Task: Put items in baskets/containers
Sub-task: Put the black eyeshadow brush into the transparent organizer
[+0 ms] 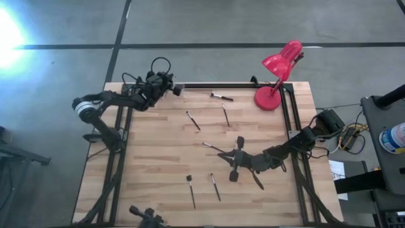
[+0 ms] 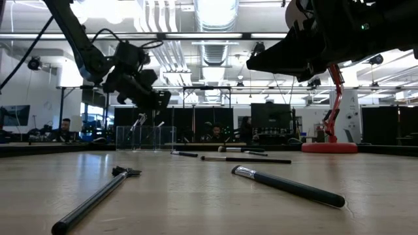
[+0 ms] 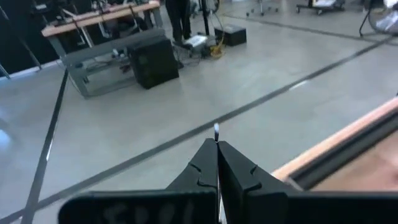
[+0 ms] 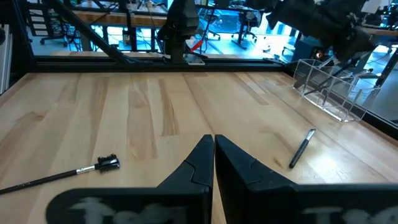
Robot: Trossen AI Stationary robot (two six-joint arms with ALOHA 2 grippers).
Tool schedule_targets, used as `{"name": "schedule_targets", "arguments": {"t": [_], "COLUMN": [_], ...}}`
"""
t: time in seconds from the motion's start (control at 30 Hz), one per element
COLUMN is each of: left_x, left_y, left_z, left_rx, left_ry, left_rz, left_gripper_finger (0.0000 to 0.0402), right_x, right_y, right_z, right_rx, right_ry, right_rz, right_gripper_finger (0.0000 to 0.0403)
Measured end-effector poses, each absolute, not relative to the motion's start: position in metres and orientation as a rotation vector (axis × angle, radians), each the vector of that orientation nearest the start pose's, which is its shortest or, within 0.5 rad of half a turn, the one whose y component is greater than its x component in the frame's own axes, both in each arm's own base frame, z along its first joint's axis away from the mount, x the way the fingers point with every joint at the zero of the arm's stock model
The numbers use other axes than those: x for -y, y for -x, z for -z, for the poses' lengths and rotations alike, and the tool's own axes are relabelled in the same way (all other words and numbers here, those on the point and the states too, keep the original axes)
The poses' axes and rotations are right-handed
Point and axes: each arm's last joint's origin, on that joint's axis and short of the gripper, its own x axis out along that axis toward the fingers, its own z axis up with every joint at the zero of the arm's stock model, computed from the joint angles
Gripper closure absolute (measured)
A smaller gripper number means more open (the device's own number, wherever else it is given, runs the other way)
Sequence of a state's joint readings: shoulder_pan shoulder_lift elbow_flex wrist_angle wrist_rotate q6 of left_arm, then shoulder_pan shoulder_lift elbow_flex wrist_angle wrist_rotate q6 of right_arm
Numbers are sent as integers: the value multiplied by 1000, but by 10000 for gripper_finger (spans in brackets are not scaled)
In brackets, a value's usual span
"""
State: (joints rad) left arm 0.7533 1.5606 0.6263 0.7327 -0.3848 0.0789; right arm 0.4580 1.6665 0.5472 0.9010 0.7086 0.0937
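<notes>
Several thin dark brushes lie flat on the wooden table, among them one, one and one. The clear container stands at the table's far edge, also seen in the right wrist view. My left gripper hovers over it, shut on a thin brush. My right gripper is shut and empty, raised above the table's middle, with brushes on either side of it. My left gripper pinches a thin brush between its two fingers. The brush lies along the fingers, and its pale end sticks out just beyond the fingertips. It is lifted clear of the table.
A red desk lamp stands on the far right corner. A black frame rail runs along the far edge. Bare wood lies on the table's left half. Beyond the far edge is open floor.
</notes>
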Motion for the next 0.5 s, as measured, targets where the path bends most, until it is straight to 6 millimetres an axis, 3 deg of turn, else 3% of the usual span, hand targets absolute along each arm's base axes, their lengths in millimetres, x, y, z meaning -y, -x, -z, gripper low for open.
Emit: {"name": "schedule_targets", "arguments": {"t": [0.17,0.5], "left_x": [-213,-213], "left_y": [-211,-208], "left_z": [-185,-216], "left_rx": [-296,-462], "left_ry": [30,163], "left_rz": [-1130,-1136], "left_gripper_finger": [401,348], "right_x": [-113,-113], "right_y": [-272,-272], "right_z": [-153,-153], "right_rx": [-170,-170], "right_ry": [27,23], "right_rz": [258,258], "right_gripper_finger": [394,394]}}
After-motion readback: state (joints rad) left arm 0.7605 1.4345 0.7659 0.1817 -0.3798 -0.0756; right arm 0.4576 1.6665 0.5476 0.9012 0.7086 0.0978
